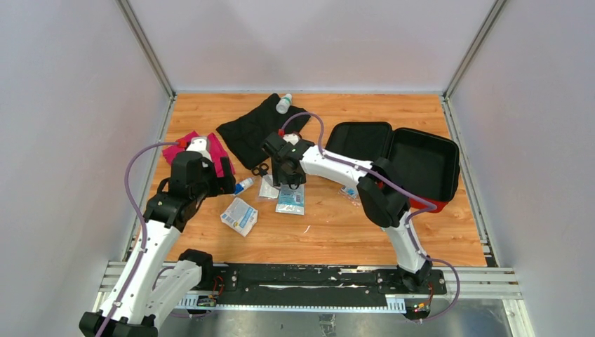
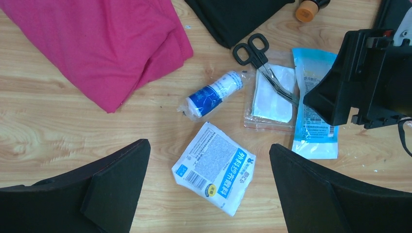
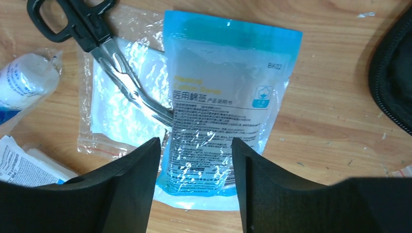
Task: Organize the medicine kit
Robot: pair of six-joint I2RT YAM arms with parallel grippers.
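The medicine kit (image 1: 421,165) is lying open, seemingly unfilled; the half-open right end effector (image 3: 194,145) is straddling a blue pouch (image 3: 223,82), the left end effector (image 2: 209,145) gaping wide.

the medicine kit (image 1: 423,163) lies unzipped and spread open on the right side of the worktop (image 1: 337,232), both black-lined halves facing up, a strip of red shell showing at its near-right edge.

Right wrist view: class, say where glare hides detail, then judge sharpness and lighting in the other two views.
Right wrist: glare whitens the clear bag and streaks the blue pouch; the right gripper looms dark and soft-edged. Left wrist: even light, sachet print sharp. Top: soft shadows on the table, labels too small to read.
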